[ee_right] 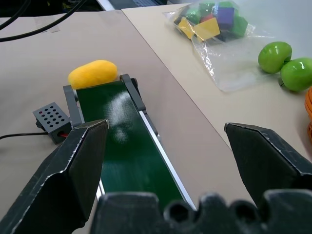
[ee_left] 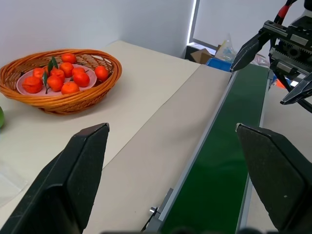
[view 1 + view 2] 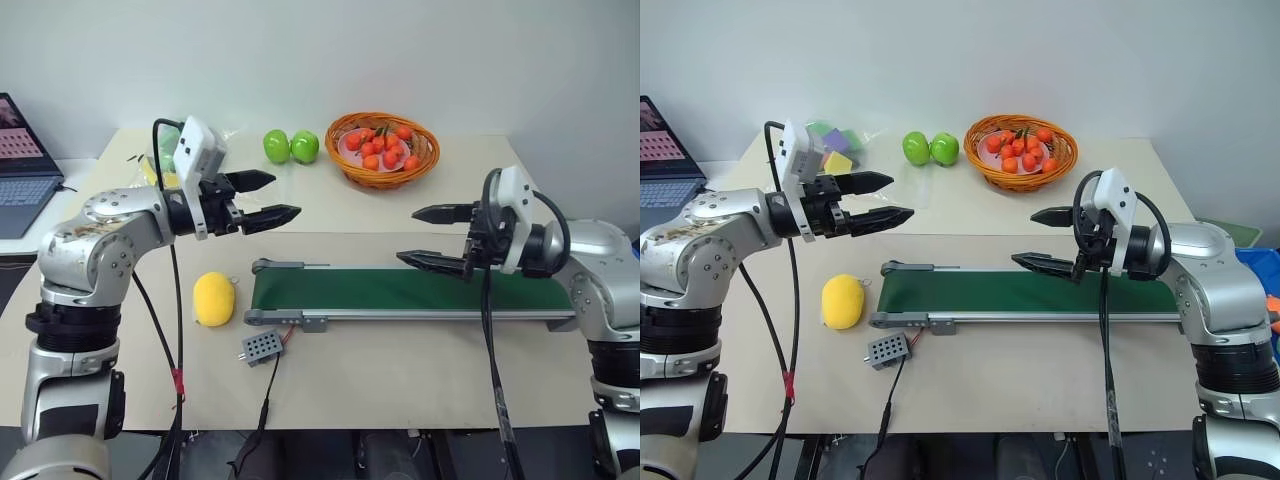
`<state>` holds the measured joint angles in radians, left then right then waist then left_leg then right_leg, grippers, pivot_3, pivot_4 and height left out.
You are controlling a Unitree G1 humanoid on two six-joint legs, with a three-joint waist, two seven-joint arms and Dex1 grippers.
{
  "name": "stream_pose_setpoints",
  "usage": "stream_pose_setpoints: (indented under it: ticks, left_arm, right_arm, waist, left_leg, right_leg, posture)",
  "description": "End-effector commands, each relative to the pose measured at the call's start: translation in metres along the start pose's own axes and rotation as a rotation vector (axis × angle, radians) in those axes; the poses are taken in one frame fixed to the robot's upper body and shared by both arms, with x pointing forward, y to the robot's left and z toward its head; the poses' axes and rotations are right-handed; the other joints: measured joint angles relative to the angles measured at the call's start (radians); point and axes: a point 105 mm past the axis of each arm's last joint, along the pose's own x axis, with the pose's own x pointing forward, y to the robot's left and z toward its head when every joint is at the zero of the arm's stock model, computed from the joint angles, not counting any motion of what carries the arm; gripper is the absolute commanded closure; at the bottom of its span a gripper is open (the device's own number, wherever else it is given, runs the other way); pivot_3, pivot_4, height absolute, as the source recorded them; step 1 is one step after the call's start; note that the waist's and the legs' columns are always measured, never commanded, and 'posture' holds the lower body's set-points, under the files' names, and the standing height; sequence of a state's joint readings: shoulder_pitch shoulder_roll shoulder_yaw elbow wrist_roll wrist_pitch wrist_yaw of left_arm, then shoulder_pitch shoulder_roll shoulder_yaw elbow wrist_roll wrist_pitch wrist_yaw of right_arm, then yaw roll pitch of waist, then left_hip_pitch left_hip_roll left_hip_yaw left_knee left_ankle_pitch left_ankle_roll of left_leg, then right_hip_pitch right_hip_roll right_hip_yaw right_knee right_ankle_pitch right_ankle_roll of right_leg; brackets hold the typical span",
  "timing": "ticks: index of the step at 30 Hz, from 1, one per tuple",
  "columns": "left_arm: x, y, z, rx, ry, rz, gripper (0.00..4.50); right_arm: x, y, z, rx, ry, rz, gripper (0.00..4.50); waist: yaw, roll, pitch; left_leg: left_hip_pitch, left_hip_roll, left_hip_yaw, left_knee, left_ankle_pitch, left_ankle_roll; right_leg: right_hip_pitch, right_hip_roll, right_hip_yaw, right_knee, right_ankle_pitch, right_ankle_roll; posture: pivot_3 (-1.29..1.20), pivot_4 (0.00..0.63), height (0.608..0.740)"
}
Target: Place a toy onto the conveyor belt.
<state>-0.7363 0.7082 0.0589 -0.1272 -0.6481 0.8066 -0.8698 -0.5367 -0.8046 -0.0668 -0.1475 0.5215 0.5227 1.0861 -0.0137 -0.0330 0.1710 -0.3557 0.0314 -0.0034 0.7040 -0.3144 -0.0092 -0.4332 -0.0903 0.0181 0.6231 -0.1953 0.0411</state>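
Now the yellow toy (image 3: 213, 299) lies on the table (image 3: 400, 390), just beside the left end of the conveyor belt (image 3: 400, 290) and off its green surface. A small grey control box (image 3: 261, 346) sits near the table's front edge, wired to the belt's frame. The belt runs left to right across the middle of the table, its green surface bare along its length.

The left pincer (image 3: 265, 197) hangs above the table behind the toy, pointing toward the middle, fingers spread apart and holding nothing. The right pincer (image 3: 425, 237) hovers over the right part of the belt, pointing toward the left one, likewise released and empty. Open air lies between the two pincers, and bare table runs in front of the belt to the near edge.

Behind the belt stand two green apples (image 3: 291, 146) and a wicker basket (image 3: 383, 150) of small orange fruit, well apart from the toy. A bag of coloured blocks (image 3: 835, 140) at the back left is partly hidden by the left wrist. A laptop (image 3: 22, 165) is cut off at the left edge. The belt's far right end passes behind the right arm.
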Motion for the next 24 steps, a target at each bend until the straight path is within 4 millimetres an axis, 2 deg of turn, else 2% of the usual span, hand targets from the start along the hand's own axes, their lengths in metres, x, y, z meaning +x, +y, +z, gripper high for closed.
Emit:
stream_pose_setpoints:
  ticks: [1,11,18,21,24]
  left_arm:
    - [-0.002,0.002,0.011,0.053,-0.028,0.012,0.07]
    - [-0.015,0.009,0.005,-0.014,-0.043,0.056,0.07]
    - [-0.042,0.012,-0.006,-0.230,-0.090,0.107,0.07]
    - [-0.084,0.015,-0.042,-0.606,-0.085,0.161,0.07]
    - [-0.106,0.004,-0.068,-0.759,-0.049,0.183,0.07]
  right_arm:
    - [-0.003,0.000,0.011,-0.058,-0.030,-0.013,0.00]
    - [0.002,0.001,0.007,-0.048,-0.028,0.004,0.00]
    - [0.009,-0.002,0.007,-0.045,-0.043,0.016,0.00]
    - [0.014,0.006,0.015,-0.033,-0.127,0.085,0.00]
    - [0.016,0.017,0.029,-0.019,-0.203,0.173,0.00]
  waist:
    - [0.000,0.000,0.000]
    - [-0.002,0.000,0.000]
    - [-0.003,0.000,0.000]
    - [-0.016,0.000,0.000]
    - [-0.028,0.000,0.001]
  left_leg:
    - [0.000,0.000,0.000,0.000,0.000,0.000]
    - [0.000,0.000,0.000,0.000,0.000,0.000]
    - [0.000,0.000,0.000,0.000,0.000,0.000]
    - [0.001,0.000,0.000,-0.001,0.000,0.000]
    - [0.002,0.001,0.000,-0.003,0.000,0.000]
  right_leg:
    - [0.000,0.000,0.000,0.000,0.000,0.000]
    - [0.000,0.000,0.000,0.000,0.000,0.000]
    - [0.000,0.000,0.000,0.000,0.000,0.000]
    - [0.000,0.000,0.000,0.001,0.000,0.000]
    - [-0.001,0.000,0.000,0.001,0.000,0.000]
  posture:
    - [0.00,0.150,0.738]
    - [0.00,0.150,0.738]
    - [0.00,0.150,0.738]
    - [0.00,0.150,0.738]
    - [0.00,0.150,0.738]
